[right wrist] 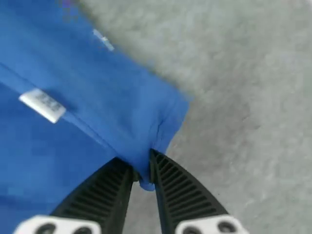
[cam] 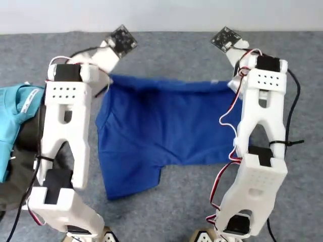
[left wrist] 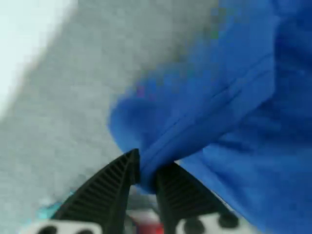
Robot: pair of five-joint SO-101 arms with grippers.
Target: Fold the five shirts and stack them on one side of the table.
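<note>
A blue shirt [cam: 161,131] lies spread across the middle of the grey table, with one sleeve toward the front left. My left gripper [left wrist: 145,175] is shut on the shirt's far left corner [left wrist: 146,146], and the cloth bunches between its black fingers [left wrist: 117,185]. My right gripper [right wrist: 141,178] is shut on the far right corner [right wrist: 161,126], near a small white label [right wrist: 41,105]. In the high view the left arm [cam: 65,116] stands at the shirt's left edge and the right arm [cam: 260,116] at its right edge.
A heap of other shirts sits at the table's left edge: a light blue one [cam: 17,116] over darker cloth [cam: 20,171]. Bare grey table [cam: 176,201] lies in front of the blue shirt and behind it.
</note>
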